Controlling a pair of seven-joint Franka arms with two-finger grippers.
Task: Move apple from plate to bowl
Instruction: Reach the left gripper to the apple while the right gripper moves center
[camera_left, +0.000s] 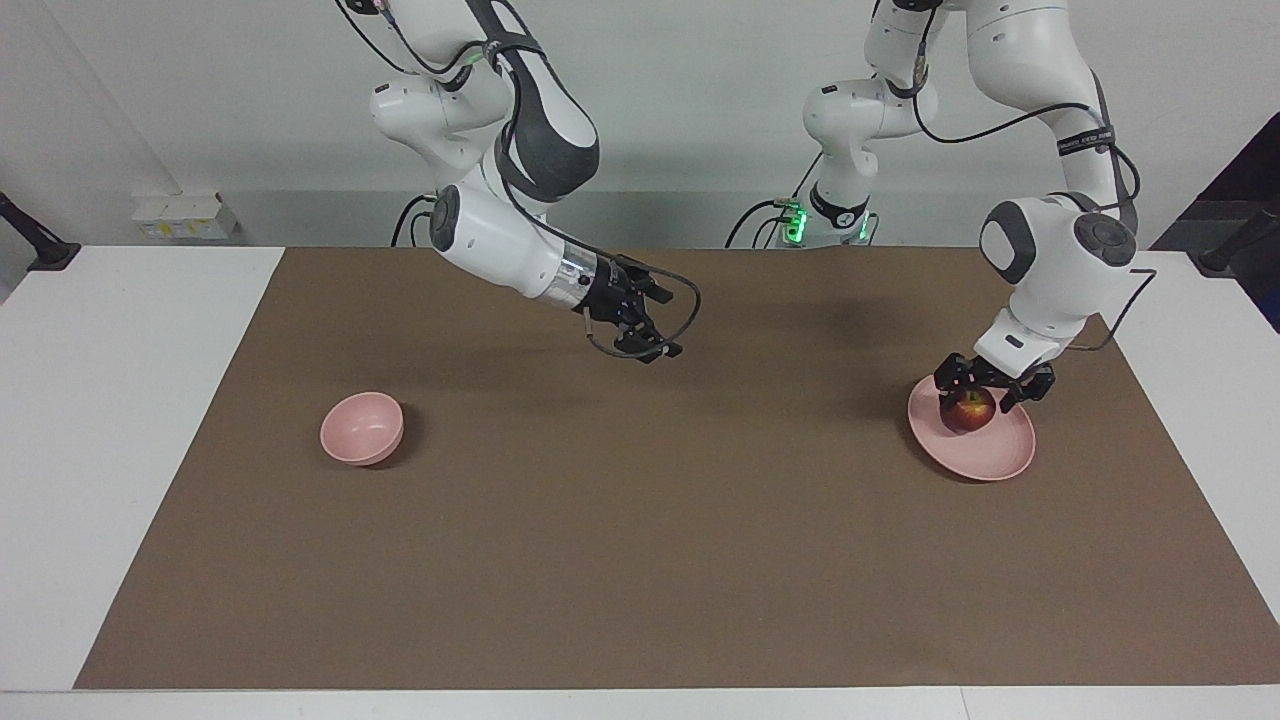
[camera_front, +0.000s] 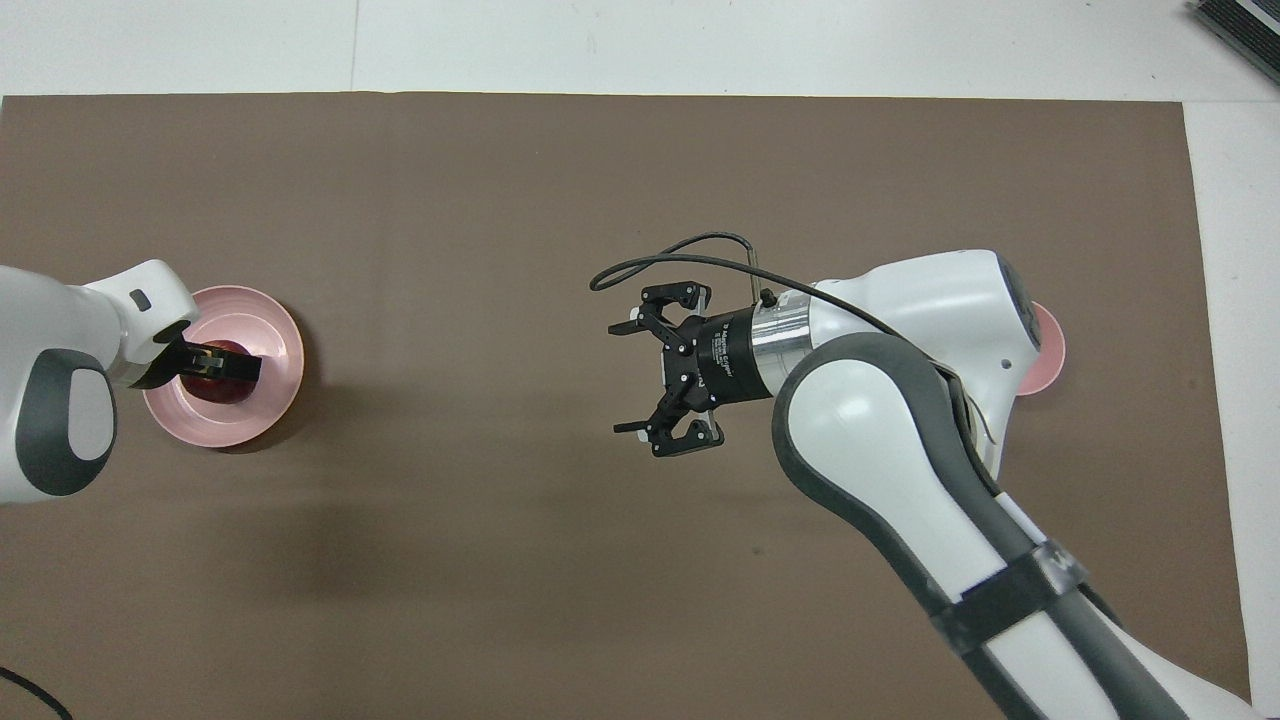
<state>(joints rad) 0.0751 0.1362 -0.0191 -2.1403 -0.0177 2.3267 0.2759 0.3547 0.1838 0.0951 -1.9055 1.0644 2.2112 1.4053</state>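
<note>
Left hand (camera_left: 984, 394) is down on the plate (camera_left: 1000, 462), fingers either side of the apple (camera_left: 968, 410); they look close against it, but whether they are clamped tight or just bracketing it I cannot tell. Apple sits on the plate, not lifted, on the half nearer the robots. Plate is near the bench edge at the left arm's end. Right hand (camera_front: 660, 378) hangs in the air over the bare middle of the brown mat (camera_left: 640, 560), fingers spread apart, holding nothing; that arm is moving. Bowl (camera_left: 362, 428) is empty, near the bench edge at the right arm's end, well apart from the plate. Progress, as I judge it: early, grasp stage only. Left to do: grip (if not already tight), lift, carry the length of the bench (maybe a handover in the middle), drop in bowl.
</note>
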